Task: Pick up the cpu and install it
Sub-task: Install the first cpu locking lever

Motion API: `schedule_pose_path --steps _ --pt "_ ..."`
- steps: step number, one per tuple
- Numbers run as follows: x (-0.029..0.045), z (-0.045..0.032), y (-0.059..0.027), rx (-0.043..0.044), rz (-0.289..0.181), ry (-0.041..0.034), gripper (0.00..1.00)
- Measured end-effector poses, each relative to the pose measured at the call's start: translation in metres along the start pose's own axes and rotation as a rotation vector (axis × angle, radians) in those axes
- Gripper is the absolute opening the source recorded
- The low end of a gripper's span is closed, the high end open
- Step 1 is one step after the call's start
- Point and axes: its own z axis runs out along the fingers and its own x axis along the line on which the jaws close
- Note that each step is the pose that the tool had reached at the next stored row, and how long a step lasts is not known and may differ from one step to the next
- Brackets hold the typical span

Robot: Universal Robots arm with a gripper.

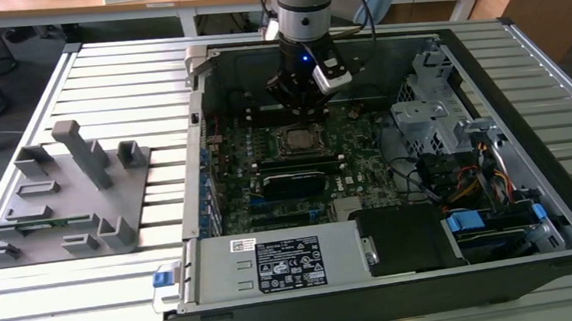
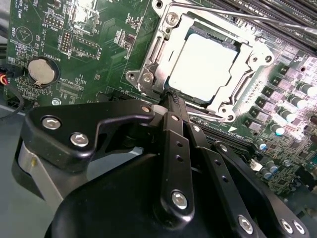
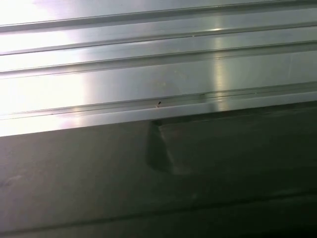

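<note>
The cpu (image 2: 203, 67), a flat square chip with a shiny silver top, lies inside the metal socket frame (image 2: 148, 79) on the green motherboard; the exterior view has the cpu (image 1: 300, 139) in the middle of the open computer case. My gripper (image 2: 172, 95) hangs just beside the socket's edge, its black fingers (image 2: 174, 124) drawn together with nothing between them. Seen from the exterior view, the gripper (image 1: 303, 113) sits just behind the socket, low over the board.
The case walls (image 1: 202, 136) ring the board. A black block (image 1: 293, 183) lies in front of the socket, a drive cage (image 1: 435, 110) and cables on the exterior view's right, the power supply (image 1: 273, 265) in front. A grey fixture (image 1: 64, 193) stands on the slatted table.
</note>
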Motion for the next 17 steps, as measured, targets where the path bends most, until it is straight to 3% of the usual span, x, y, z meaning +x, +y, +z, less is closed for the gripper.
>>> schedule_pose_path --steps 5,17 --pt "-0.0002 0.0022 0.0017 0.0055 -0.003 0.0007 0.11" --pt "-0.0033 0.0043 0.0031 0.0048 -0.013 0.0001 0.11"
